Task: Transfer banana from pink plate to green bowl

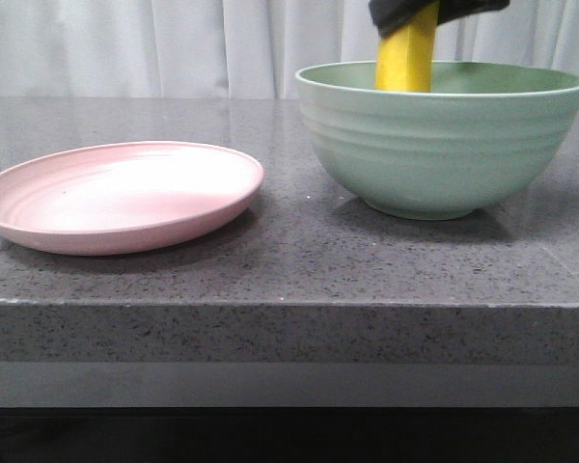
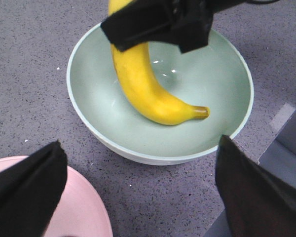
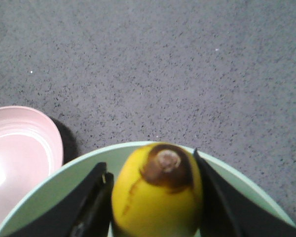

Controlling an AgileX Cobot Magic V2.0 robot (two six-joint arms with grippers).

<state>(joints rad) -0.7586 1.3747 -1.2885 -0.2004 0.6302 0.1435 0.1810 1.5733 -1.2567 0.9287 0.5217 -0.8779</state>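
Note:
The banana [image 1: 405, 58] hangs nearly upright with its lower part inside the green bowl [image 1: 444, 145] on the right of the table. My right gripper [image 1: 434, 10] is shut on its upper end. In the right wrist view the gripper [image 3: 153, 197] clamps the banana [image 3: 155, 212] on both sides over the bowl rim [image 3: 64, 180]. In the left wrist view the banana [image 2: 143, 89] curves down into the bowl [image 2: 212, 84], its dark tip near the inner wall. The pink plate [image 1: 121, 193] lies empty on the left. My left gripper [image 2: 148, 197] is open and empty, above the gap between plate [image 2: 84, 217] and bowl.
The dark speckled stone table [image 1: 289, 260] has its front edge close to the camera. A white curtain [image 1: 125, 48] hangs behind it. The plate also shows in the right wrist view [image 3: 15, 153]. The table's edge runs close to the bowl [image 2: 286, 123].

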